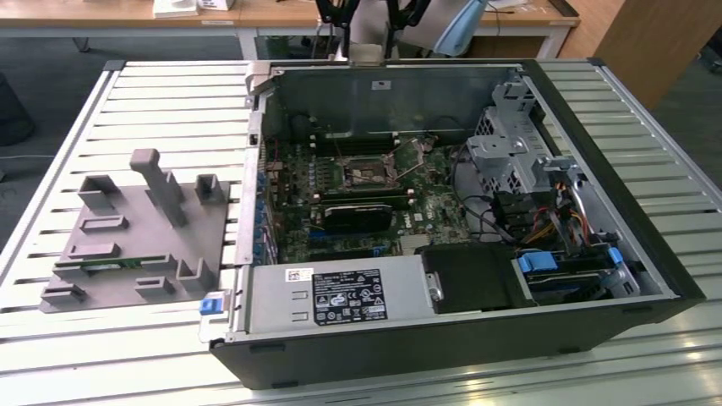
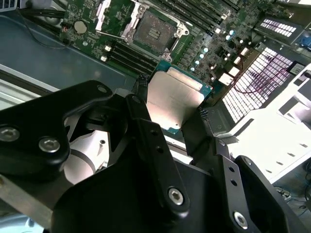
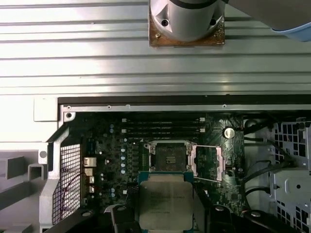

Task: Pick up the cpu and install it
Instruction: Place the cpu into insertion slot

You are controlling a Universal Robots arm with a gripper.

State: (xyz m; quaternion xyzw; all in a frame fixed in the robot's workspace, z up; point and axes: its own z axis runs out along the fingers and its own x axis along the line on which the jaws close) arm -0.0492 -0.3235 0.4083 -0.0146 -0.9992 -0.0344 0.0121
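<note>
The cpu [image 2: 176, 97] [image 3: 166, 196], a flat square chip with a silvery top and a thin green rim, is held above the motherboard. My gripper [image 2: 173, 101] [image 3: 166, 212] is shut on the cpu, its black fingertips [image 2: 143, 83] pressing two opposite edges. In both wrist views the bare cpu socket [image 2: 152, 32] [image 3: 170, 158] lies just beyond the chip, with its metal retention frame [image 3: 209, 162] swung open beside it. In the exterior view the socket [image 1: 367, 174] sits mid-board inside the open computer case [image 1: 631, 254].
A black finned block [image 1: 361, 213] lies on the board below the socket. A power supply [image 1: 338, 298], drive cage [image 1: 508, 156] and cables [image 1: 496, 216] crowd the case. A grey fixture tray [image 1: 135, 237] with a green memory stick [image 1: 107, 264] stands at the exterior view's left.
</note>
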